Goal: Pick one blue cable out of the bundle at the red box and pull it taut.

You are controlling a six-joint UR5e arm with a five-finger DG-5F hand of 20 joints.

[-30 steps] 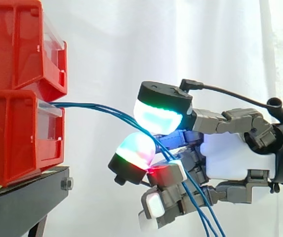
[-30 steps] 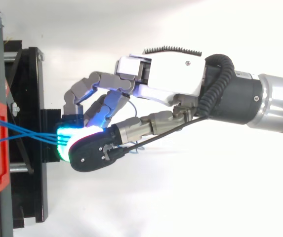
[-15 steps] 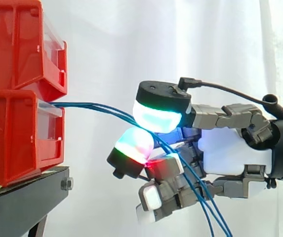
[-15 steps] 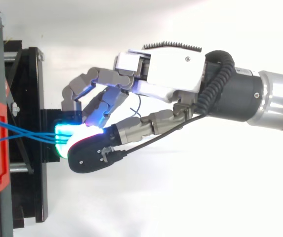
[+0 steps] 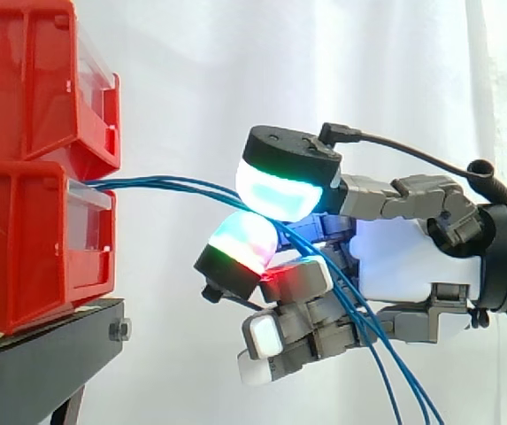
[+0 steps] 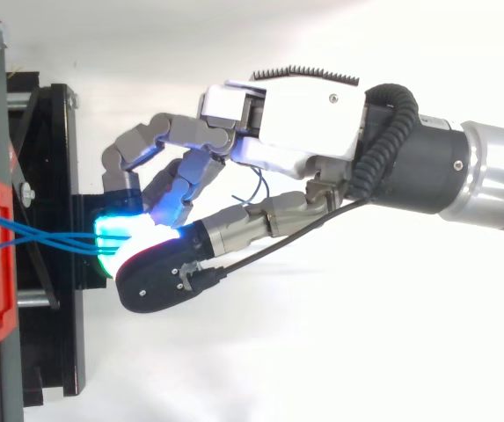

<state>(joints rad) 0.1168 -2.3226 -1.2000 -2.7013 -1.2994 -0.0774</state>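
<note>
the hand (image 5: 412,266) is pinching the cables (image 5: 173,183) between two pads (image 5: 275,190) near the box (image 5: 32,239); it should be isolating one, then pulling straight away.

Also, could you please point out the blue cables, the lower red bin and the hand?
blue cables (image 5: 151,183), side view, on the free span of the strands.
lower red bin (image 5: 23,239), side view, on its side wall.
hand (image 5: 412,266), side view, on its white palm.
</note>
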